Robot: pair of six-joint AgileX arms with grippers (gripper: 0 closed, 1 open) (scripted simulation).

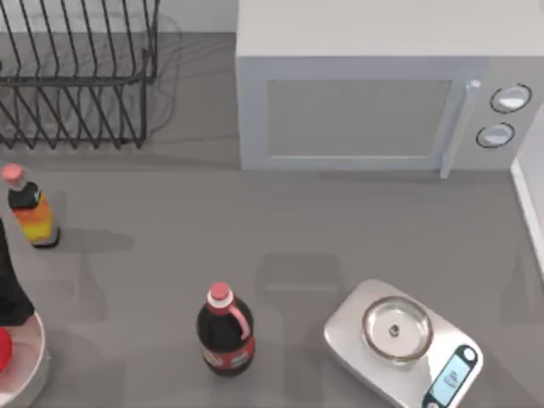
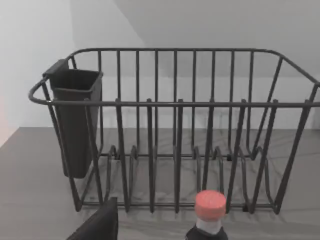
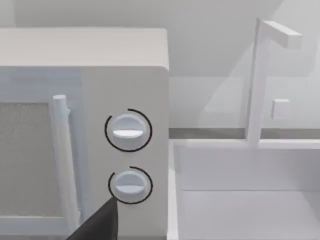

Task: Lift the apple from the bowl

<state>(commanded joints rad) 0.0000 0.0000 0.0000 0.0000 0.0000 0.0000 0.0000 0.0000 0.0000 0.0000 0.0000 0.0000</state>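
At the top view's lower left edge a sliver of the bright-red apple (image 1: 3, 350) lies inside the white bowl (image 1: 34, 361), which the frame edge cuts off. My left arm's dark gripper (image 1: 12, 289) stands right over the bowl's far side, close beside the apple; whether it touches the apple is hidden. A dark part of the left gripper (image 2: 97, 226) juts into the left wrist view. A dark part of my right gripper (image 3: 96, 224) sits low in the right wrist view, in front of the microwave's knobs (image 3: 128, 130).
A dark bottle with a pinkish-red cap (image 1: 225, 331) stands mid-front. A bottle with an orange label (image 1: 32, 212) stands at the left. A silver scale (image 1: 399, 340) sits front right, a microwave (image 1: 374, 102) at the back, a wire dish rack (image 1: 76, 76) back left.
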